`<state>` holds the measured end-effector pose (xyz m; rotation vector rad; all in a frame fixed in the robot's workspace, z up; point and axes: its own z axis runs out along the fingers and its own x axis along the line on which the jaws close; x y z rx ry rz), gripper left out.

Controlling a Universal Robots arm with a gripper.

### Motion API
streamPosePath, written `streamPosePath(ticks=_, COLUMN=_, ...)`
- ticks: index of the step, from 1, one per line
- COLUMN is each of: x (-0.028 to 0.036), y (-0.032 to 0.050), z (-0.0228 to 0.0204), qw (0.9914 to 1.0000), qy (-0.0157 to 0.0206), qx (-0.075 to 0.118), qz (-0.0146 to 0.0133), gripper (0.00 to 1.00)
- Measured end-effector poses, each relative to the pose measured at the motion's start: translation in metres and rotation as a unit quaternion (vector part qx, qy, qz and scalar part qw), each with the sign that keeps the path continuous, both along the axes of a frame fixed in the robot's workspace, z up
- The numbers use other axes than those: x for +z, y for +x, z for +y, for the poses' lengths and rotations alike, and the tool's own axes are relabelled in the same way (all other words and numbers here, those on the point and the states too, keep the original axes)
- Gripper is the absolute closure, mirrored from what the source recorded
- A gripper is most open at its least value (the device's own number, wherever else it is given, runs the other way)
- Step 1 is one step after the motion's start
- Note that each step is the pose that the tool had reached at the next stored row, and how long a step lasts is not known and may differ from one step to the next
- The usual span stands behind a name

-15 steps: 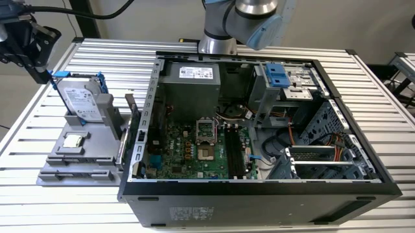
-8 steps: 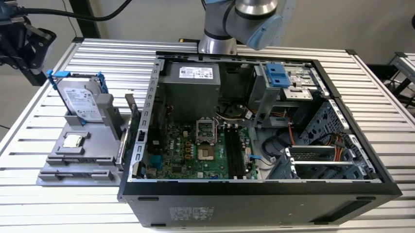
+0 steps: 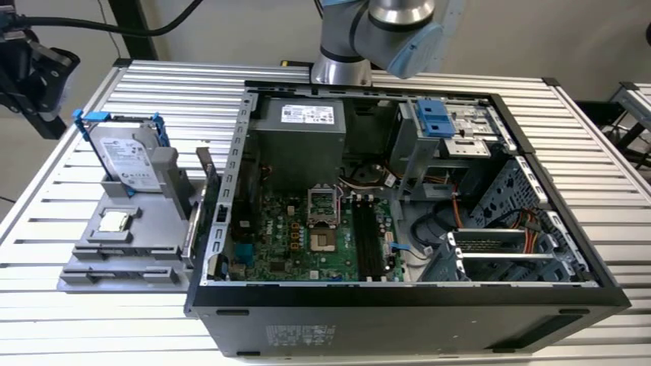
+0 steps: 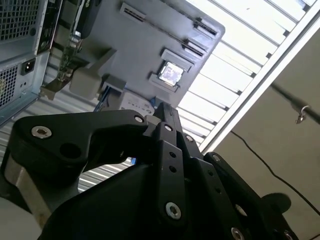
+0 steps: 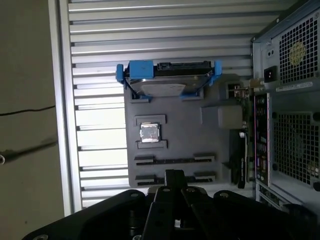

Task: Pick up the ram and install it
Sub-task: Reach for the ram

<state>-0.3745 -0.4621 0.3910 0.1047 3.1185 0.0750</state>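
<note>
First wrist view: hand (image 5: 173,175) pressed together and empty, hanging over the gray tray (image 5: 180,130) on the tabletop (image 5: 100,60), tip lined up with its long slots (image 5: 205,158). The ram (image 5: 174,160) seems to stand edge-up in one of them, likely so the hand can pinch it; case (image 5: 285,100) just beside.

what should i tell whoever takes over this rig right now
Gripper: shut, nothing seen in it, pointing down at the gray fixture tray beside the computer case.
Ram: probably the thin dark strip on edge in the tray's long holder; hard to confirm.
Also on the tray: hard drive in a blue caddy, processor chip.
Ram slots on the motherboard look empty.
Done: nothing apparent. Left: the pick-up and the install.
</note>
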Motion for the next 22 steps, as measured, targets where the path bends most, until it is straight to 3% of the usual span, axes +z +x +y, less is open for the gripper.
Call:
streamPosePath(ticks=12, x=-0.0004, y=-0.0044, z=-0.0083, qw=1.0, qy=0.0, qx=0.0, qz=0.0, gripper=1.0)
streamPosePath(ticks=22, x=-0.0005, y=-0.0045, z=-0.01, qw=1.0, qy=0.0001, qx=0.0, qz=0.0, gripper=1.0)
